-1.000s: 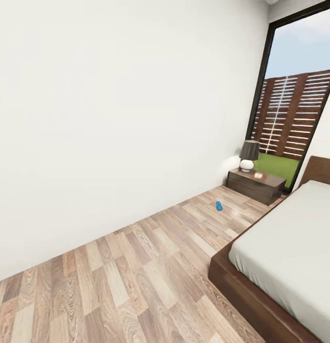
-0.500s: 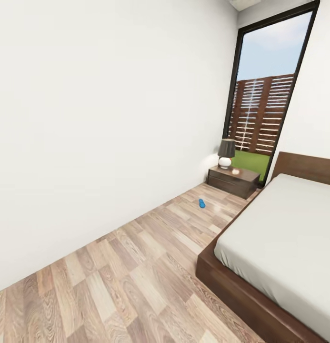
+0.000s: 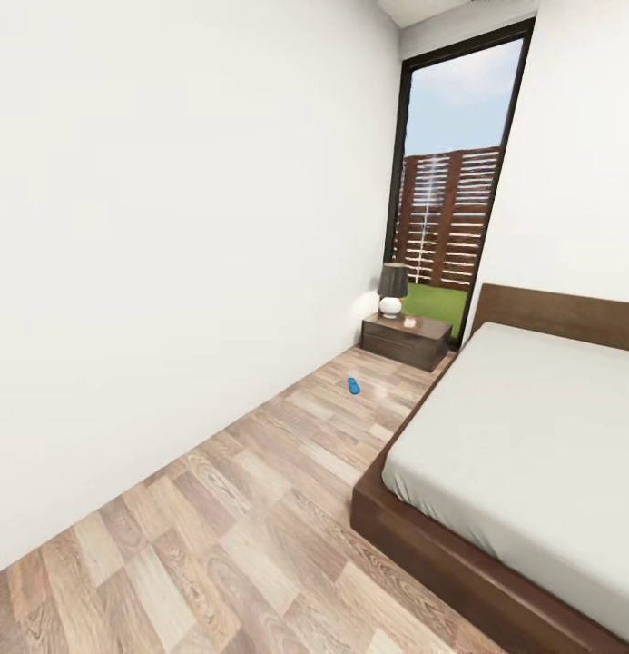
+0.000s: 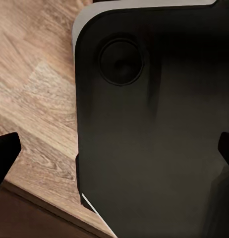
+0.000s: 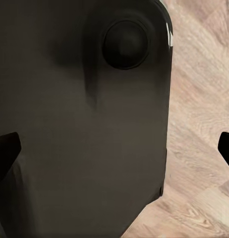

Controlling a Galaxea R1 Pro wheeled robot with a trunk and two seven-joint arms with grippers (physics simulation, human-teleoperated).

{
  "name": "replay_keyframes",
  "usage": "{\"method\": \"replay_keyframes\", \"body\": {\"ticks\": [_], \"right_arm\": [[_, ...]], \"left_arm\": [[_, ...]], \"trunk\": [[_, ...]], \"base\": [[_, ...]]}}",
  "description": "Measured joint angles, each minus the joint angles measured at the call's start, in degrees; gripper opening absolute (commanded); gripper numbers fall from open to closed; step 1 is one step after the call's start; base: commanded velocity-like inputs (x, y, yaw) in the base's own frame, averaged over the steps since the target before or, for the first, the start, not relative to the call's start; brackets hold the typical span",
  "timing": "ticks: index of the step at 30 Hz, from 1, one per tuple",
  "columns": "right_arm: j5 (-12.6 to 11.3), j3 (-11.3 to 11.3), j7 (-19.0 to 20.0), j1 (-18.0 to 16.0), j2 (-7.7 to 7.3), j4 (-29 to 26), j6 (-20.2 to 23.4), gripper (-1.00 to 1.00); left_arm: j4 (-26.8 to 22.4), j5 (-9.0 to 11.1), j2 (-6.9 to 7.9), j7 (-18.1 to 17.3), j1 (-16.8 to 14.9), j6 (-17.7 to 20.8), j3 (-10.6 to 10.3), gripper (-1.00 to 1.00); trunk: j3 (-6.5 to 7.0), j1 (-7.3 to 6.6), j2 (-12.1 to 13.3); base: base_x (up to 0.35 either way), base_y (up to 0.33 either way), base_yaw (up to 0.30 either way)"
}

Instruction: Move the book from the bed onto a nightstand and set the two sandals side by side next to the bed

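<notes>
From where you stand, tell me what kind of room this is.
A bedroom, most likely: a low bed with a wooden headboard, and a nightstand with a lamp beside it.

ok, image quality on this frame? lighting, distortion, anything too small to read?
Head view: even soft daylight, bright window; wide-angle tilt leans the walls; sandal is a tiny blue speck, small pale item on the nightstand unreadable. Left and right wrist views: dark robot body close up, floor grain soft, fingertips black at the picture edges, jaws wide apart.
</notes>
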Motion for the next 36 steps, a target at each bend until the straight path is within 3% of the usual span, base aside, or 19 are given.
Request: {"method": "replay_keyframes", "body": {"ticks": [36], "right_arm": [[0.0, 0.0, 0.0, 0.0, 0.0, 0.0, 0.0, 1.0]], "left_arm": [[0.0, 0.0, 0.24, 0.0, 0.0, 0.0, 0.0, 1.0]], "trunk": [[0.0, 0.0, 0.0]], "base": [[0.108, 0.153, -0.278]]}}
